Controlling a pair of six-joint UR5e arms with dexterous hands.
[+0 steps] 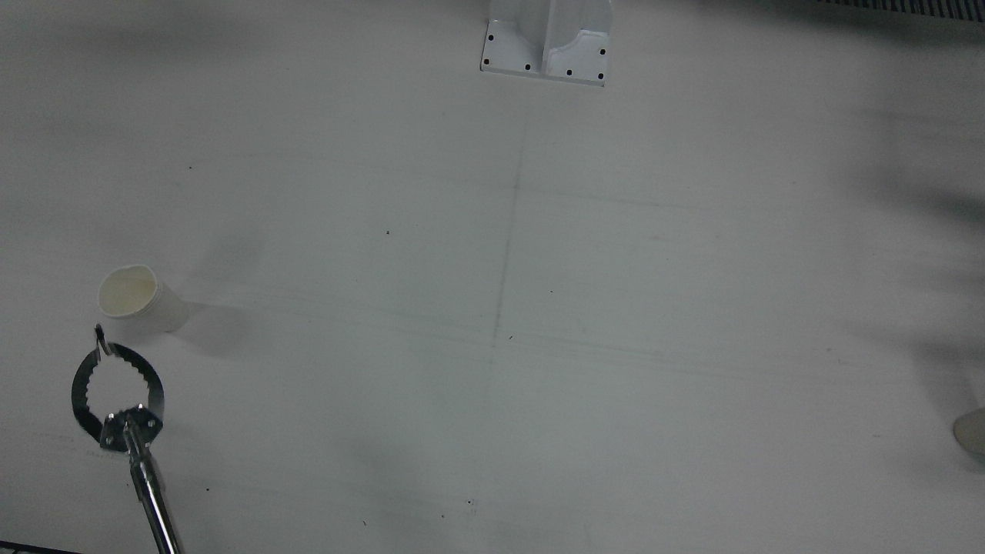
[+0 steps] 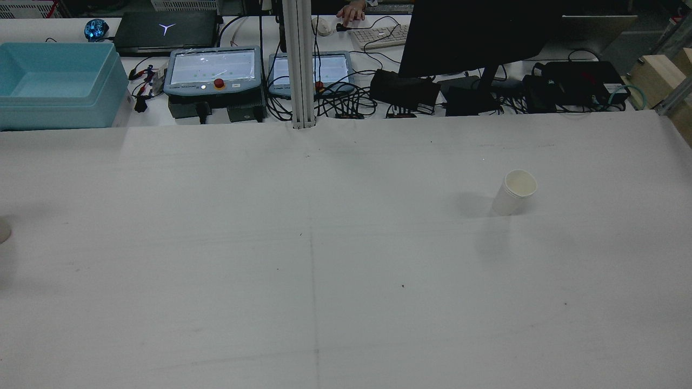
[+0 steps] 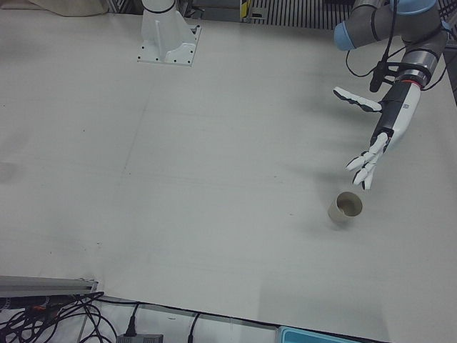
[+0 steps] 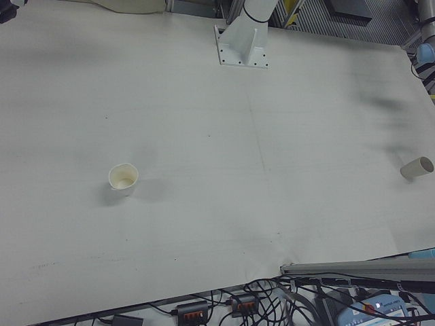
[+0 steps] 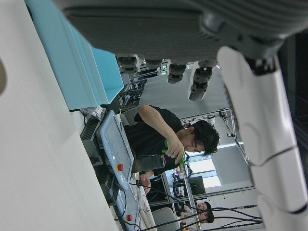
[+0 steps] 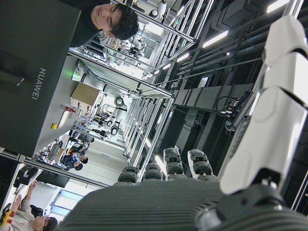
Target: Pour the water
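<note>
Spread and empty, my left hand (image 3: 375, 146) hovers well above the cup (image 3: 345, 208) at the table's (image 3: 214, 179) left edge, the second cup (image 4: 123, 178) standing far right, so next I judge a grasp.

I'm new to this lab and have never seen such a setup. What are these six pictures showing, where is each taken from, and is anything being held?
It is a station with two robot arms, each ending in a many-fingered hand. Two pictures come from cameras on the hands, one from behind the arms, and three from the operators' side. The left hand hovers open well above a paper cup on the white table, holding nothing. The right hand shows only in its own camera, open and empty. A second paper cup stands on the robot's right half. A toothed metal ring clamp on a rod shows beside it in the front view.
</note>
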